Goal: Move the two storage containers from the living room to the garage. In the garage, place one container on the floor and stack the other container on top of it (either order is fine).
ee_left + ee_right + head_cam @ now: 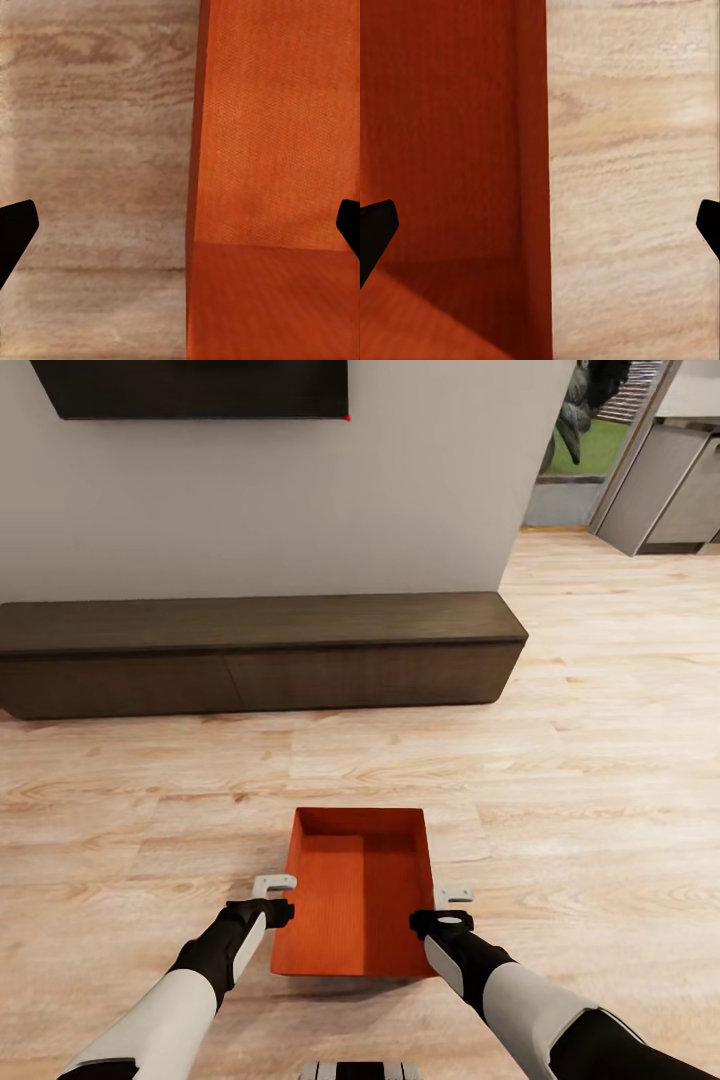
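Storage container (358,890), orange-red and lidless, sits on the light wood-plank floor (600,780) at lower centre of the head view, in front of the low dark console (260,650). The left gripper (272,898) and right gripper (448,908) each straddle a long side wall, jaws spread wide; both wrist views show the wall (196,150) between the parted fingertips, nothing clamped. The thin walls could slip if the jaws close unevenly, tilting or dropping the bin on lifting.
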Controlling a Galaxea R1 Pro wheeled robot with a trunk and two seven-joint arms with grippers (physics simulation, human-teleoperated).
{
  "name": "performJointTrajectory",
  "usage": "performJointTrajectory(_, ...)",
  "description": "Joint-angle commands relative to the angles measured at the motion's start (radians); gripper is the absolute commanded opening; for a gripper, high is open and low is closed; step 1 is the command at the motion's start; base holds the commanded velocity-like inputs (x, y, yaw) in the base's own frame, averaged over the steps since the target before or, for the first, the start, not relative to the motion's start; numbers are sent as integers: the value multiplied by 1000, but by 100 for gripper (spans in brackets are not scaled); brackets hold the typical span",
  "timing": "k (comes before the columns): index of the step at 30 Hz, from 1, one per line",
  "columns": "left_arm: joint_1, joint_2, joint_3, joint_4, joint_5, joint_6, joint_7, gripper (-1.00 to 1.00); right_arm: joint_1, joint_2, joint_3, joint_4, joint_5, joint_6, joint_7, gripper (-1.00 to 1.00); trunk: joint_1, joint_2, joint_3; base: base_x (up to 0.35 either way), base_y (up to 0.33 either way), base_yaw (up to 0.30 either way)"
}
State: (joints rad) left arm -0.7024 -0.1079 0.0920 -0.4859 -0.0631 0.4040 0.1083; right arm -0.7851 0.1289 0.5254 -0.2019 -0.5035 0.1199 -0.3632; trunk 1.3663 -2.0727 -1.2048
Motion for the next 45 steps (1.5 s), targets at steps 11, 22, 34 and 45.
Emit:
performJointTrajectory(11,0,-1,6,-2,-6,6,-1,100,0,-2,8,-2,-4,7,-7,100,31,-56,-26,0,0,0)
performJointTrajectory(22,0,-3,7,-9,-6,4,44,100,0,-2,8,-2,-4,7,-7,100,31,-56,-26,0,0,0)
performJointTrajectory(34,0,-3,8,-5,-5,-3,96,100,0,-3,8,-2,-4,7,-7,100,31,-56,-26,72,0,0)
performJointTrajectory(45,0,-6,8,-5,-4,-4,94,100,0,-9,8,-2,-5,7,-7,100,31,-56,-26,2,0,0)
